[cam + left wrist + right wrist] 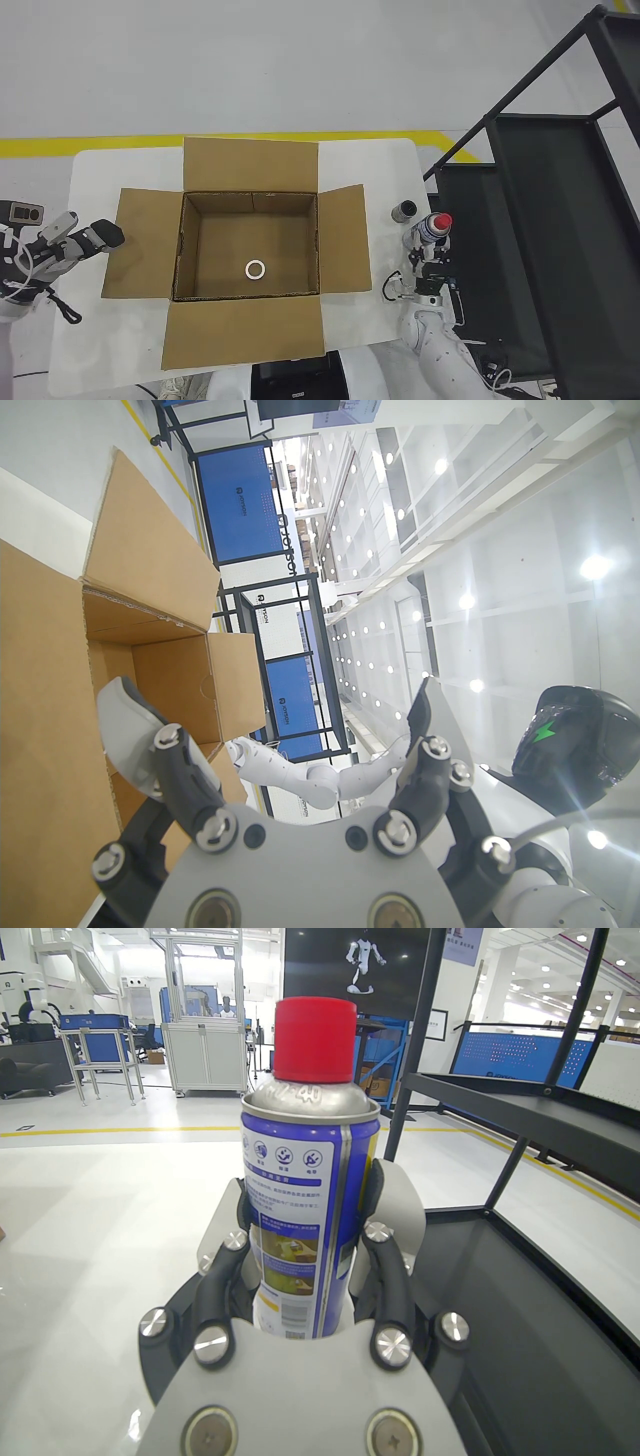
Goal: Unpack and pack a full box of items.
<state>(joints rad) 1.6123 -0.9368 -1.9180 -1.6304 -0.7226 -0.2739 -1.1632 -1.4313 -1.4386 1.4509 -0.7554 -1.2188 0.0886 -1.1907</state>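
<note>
On the right side of the white table (100,170): a spray can (433,226) with a red cap, upright, clamped in the right gripper (428,262). In the right wrist view, the same spray can (305,1178) directly between the jaws of the right gripper (310,1208), one finger pressed on each side of the blue body. Grip placed on the lower half of the can; shoulder and red cap well above the fingertips. Cannot tell whether standing on the table or lifted a little off it.

Just beside the can, on the side toward the box: a small dark cylinder (404,211), upright, apart from the jaws.

In the middle of the table: the cardboard box (250,165), all four flaps folded outward. On its floor, a single white ring (256,268), near the middle.

At the left edge of the table: the left gripper (90,240), near the left flap of the box, pointed toward it. In the left wrist view, jaws of the left gripper (272,700) spread wide, nothing between them.

Behind the can, off the table to the right: a black rack (560,200).
</note>
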